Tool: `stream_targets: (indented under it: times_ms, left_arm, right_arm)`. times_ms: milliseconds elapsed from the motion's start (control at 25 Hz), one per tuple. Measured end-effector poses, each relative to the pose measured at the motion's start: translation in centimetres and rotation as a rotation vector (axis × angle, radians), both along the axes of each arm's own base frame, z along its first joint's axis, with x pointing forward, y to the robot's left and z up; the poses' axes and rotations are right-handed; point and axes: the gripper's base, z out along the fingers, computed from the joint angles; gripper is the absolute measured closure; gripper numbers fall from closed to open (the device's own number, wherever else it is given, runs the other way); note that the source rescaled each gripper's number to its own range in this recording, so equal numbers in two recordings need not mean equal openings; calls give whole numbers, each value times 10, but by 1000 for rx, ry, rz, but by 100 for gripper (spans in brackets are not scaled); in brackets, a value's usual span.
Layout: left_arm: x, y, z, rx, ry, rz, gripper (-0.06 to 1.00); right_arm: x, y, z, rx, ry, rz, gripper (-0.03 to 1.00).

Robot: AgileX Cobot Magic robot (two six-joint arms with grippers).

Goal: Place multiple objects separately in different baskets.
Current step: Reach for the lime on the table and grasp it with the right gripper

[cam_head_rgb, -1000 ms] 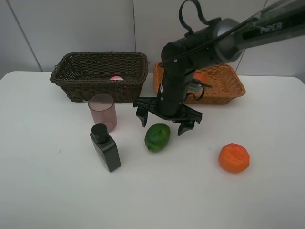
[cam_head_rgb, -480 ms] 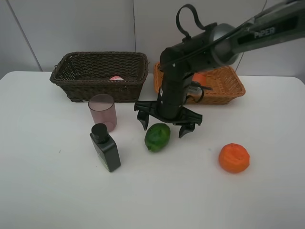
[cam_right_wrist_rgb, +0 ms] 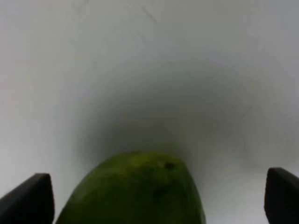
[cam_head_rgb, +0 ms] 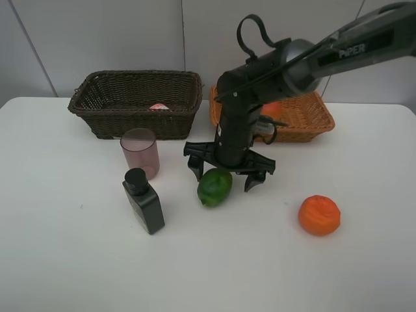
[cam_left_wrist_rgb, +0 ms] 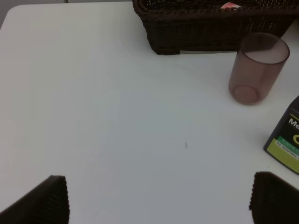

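"Where was the lime, and what was the arm doing?"

"The lime [cam_head_rgb: 214,187] lay on the white surface [cam_head_rgb: 78,260], near the middle. The right gripper [cam_head_rgb: 225,177] hung straight down over it, with its jaws spread wide. One fingertip stood on each side of the fruit, and neither appeared to touch it."

"And the other arm?"

"The left gripper [cam_left_wrist_rgb: 159,198] was also wide open and held nothing, with only bare surface under it."

"What else was there?"

"A mauve see-through cup [cam_head_rgb: 140,153] stood upright to the left of the lime. A black bottle [cam_head_rgb: 144,201] stood just in front of the cup. An orange [cam_head_rgb: 319,214] sat well apart to the right. At the back, a dark brown basket [cam_head_rgb: 104,123] held something pink [cam_head_rgb: 158,107] that was too small to make out. Beside it, a tan basket [cam_head_rgb: 309,123] held a round peach-coloured fruit [cam_head_rgb: 273,107], partly hidden by the arm."
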Motion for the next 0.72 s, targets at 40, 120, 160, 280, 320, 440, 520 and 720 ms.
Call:
stream_targets:
  times_ms: [40, 120, 160, 280, 320, 440, 520, 720]
  left_arm:
    - [0, 0, 0, 0, 0, 0, -6]
    - [0, 0, 0, 0, 0, 0, -6]
    - [0, 0, 0, 0, 0, 0, -6]
    - [0, 0, 0, 0, 0, 0, -6]
    - [0, 0, 0, 0, 0, 0, -6]
    - [0, 0, 0, 0, 0, 0, -6]
    - [0, 0, 0, 0, 0, 0, -6]
    - [0, 0, 0, 0, 0, 0, -6]
  right_arm:
    - [0, 0, -2, -3, 4, 0, 1]
    - [-1, 1, -7, -10, 17, -1, 1]
    - [-2, 1, -10, -14, 22, 2, 1]
    - [-4, 5, -12, -15, 27, 9, 1]
    - [-5, 5, -12, -14, 27, 11, 3]
    - [-5, 6, -12, -13, 26, 13, 22]
    - [-6, 7, -12, -12, 27, 14, 52]
    - [-6, 7, -12, -9, 31, 11, 53]
